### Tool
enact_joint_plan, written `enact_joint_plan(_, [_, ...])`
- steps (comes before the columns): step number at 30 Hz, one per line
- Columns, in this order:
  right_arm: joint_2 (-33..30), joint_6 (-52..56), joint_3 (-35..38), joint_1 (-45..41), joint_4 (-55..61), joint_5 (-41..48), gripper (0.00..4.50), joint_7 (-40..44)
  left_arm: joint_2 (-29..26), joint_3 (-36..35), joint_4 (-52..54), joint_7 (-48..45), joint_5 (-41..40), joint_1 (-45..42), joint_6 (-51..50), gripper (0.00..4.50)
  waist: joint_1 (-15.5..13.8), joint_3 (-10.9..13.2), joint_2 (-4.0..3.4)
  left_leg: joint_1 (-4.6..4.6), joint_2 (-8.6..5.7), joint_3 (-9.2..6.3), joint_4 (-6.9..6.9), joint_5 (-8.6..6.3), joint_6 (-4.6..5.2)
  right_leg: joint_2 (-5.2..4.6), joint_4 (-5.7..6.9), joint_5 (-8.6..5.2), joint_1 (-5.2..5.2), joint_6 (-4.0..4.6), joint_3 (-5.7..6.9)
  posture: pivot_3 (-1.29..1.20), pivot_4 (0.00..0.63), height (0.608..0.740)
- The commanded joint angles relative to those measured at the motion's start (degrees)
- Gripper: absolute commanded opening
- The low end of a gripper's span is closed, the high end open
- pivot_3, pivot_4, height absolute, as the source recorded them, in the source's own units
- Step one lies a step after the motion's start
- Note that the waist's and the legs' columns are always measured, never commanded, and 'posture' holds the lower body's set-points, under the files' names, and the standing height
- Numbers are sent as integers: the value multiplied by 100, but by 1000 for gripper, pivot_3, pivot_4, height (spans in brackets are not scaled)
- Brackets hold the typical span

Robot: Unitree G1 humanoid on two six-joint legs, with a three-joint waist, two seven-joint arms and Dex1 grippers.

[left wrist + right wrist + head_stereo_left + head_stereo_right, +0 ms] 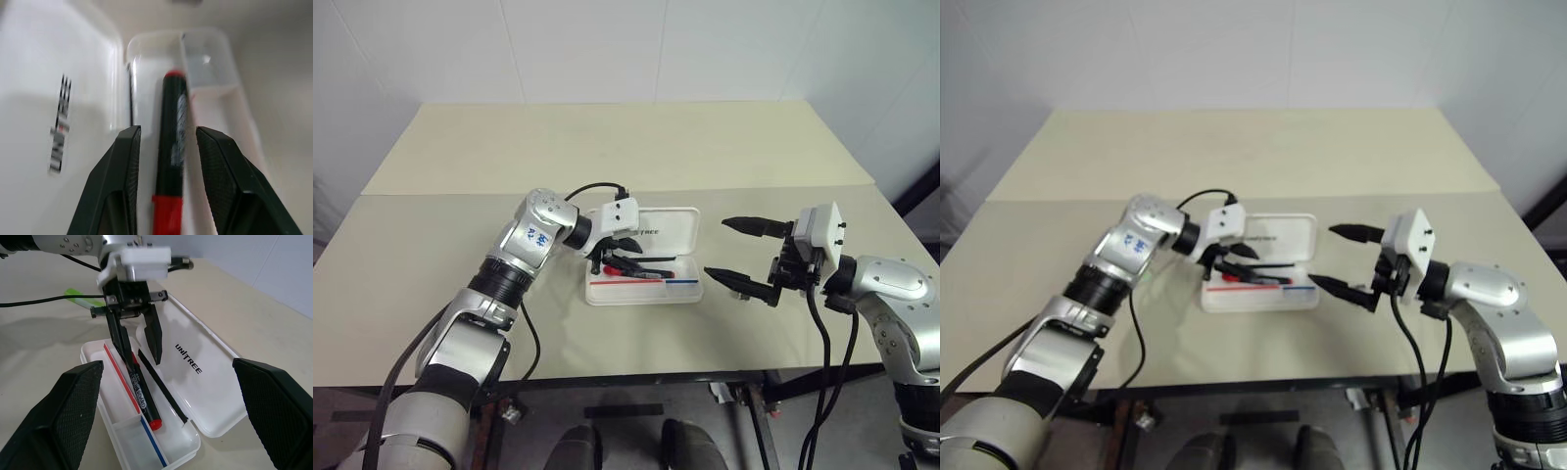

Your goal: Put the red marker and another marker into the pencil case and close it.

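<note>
A: Head view first. Where does everything sit?

B: The case (pixel 644 257) lies open mid-worktop (pixel 607 147), lid tipped back away from me, tray toward me. My left gripper (pixel 619 257) reaches in from the left, angled down over the tray. The red marker (pixel 641 275) lies lengthwise in the tray. My right gripper (pixel 740 257) hangs beside the case's right end, touching nothing.

A: Jaws?

B: Right jaws spread wide, empty; my guess is they wait there for the lid. Left ones are clearer from the wrist.

A: Left wrist, then.

B: The marker (pixel 172 147) lies along the tray floor between my two fingers (pixel 122 166), pointing toward the small end compartment. There is a gap on each side, so the left jaws are parted and astride it, not pinching. It looks set down and let go.

A: Right wrist?

B: Same story from the far end. The left jaws stand apart over the marker (pixel 139 391), which lies next to the red and blue stripe. Lid flat open, logo up. The green marker (pixel 78 296) lies on the worktop beyond the case, behind my left wrist.

A: So what's left?

B: One marker in, I judge. The green one needs fetching, then the lid shut.
</note>
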State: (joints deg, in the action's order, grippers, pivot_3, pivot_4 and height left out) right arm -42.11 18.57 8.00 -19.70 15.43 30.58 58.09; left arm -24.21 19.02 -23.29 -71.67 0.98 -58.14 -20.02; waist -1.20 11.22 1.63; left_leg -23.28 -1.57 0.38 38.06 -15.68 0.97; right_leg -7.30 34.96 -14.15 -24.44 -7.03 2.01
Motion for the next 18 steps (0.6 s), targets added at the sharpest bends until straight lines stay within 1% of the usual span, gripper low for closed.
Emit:
enact_joint_plan(1, [31, -155, 11, -126, 12, 23, 4500, 72, -217, -314, 828, -231, -465, 131, -430, 2446, 9, 0, 0, 0, 1, -3, 0, 0, 0, 1, 0, 0, 0, 0, -1, 0, 150, 740])
enact_joint_plan(3, [66, -182, -63, -237, -112, 33, 4500, 142, -628, -479, 1373, -387, -634, 438, -556, 3115, 51, 0, -1, 2, 2, -11, 0, 0, 0, 2, 2, 0, -1, 0, -4, 0, 150, 740])
enact_joint_plan(7, [121, -224, -187, -446, -295, 35, 4500, 276, -1301, -835, 2075, -473, -942, 890, -947, 4475, 135, 0, -1, 10, 6, -26, -2, 0, 0, 8, 3, 2, -1, 2, -18, 0, 150, 740])
enact_joint_plan(11, [196, -266, -297, -723, -467, 65, 4500, 451, -2206, -1298, 2793, -658, -1343, 1367, -1579, 4475, 138, 2, -4, 10, 12, -27, 0, 0, 0, 12, 3, 4, -2, 5, -23, 0, 150, 740])
enact_joint_plan(13, [330, -228, -305, -943, -531, 226, 4500, 534, -2839, -1423, 3063, -796, -1405, 1647, -1858, 4475, 153, 5, -8, 11, 15, -25, -2, 0, -1, 16, 1, 5, -3, 6, -27, 0, 150, 740])
enact_joint_plan(16, [506, -221, -422, -1290, -601, 299, 4500, 686, -3583, -1665, 3250, -740, -1447, 1981, -2251, 4475, 152, 8, -14, 13, 22, -22, -6, -2, -4, 24, -3, 5, -4, 7, -34, 0, 150, 740])
enact_joint_plan(18, [597, -230, -528, -1478, -651, 276, 4500, 796, -4088, -1672, 3287, -767, -1425, 2172, -2574, 4475, 150, 9, -15, 13, 25, -23, -5, -2, -4, 32, -2, 5, -6, 8, -40, 0, 150, 740])
